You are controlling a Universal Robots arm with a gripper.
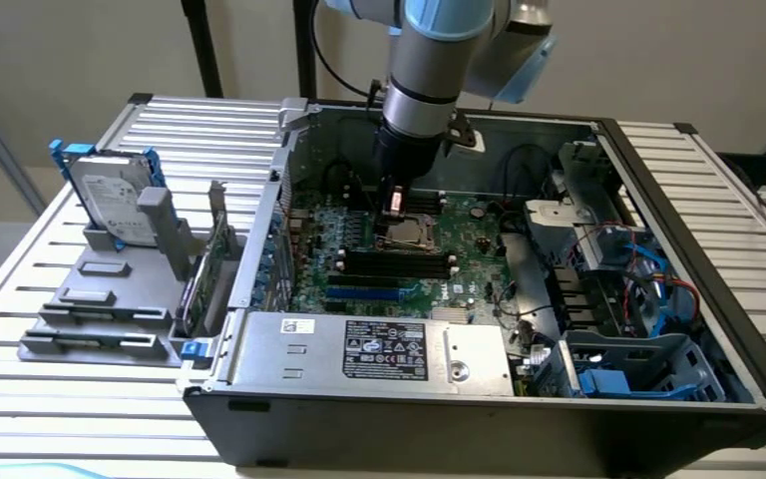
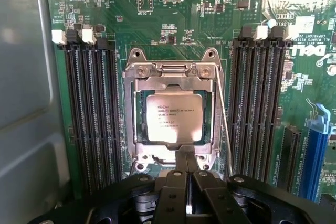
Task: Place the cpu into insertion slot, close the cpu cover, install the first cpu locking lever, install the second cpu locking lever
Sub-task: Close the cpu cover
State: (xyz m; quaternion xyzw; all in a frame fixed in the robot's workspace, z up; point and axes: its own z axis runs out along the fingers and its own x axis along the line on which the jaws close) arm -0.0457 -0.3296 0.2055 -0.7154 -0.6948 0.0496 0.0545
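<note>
One arm, one gripper (image 2: 187, 157), and it's me. My two fingers are squeezed tight together w/ nothing between them. The tips sit at the near edge of the insertion slot (image 2: 140, 124), right at the little tab of the cpu cover (image 2: 170, 72). Touching it or just above, can't tell. The cpu (image 2: 174, 112) lies flat inside the slot, silver side up, straight ahead of my tips. The cover is down over it, so the chip shows thru the window. A thin lever rod (image 2: 224, 119) runs along one side of the slot, its long way going from the far edge back toward me. I think it's not hooked yet.
</note>
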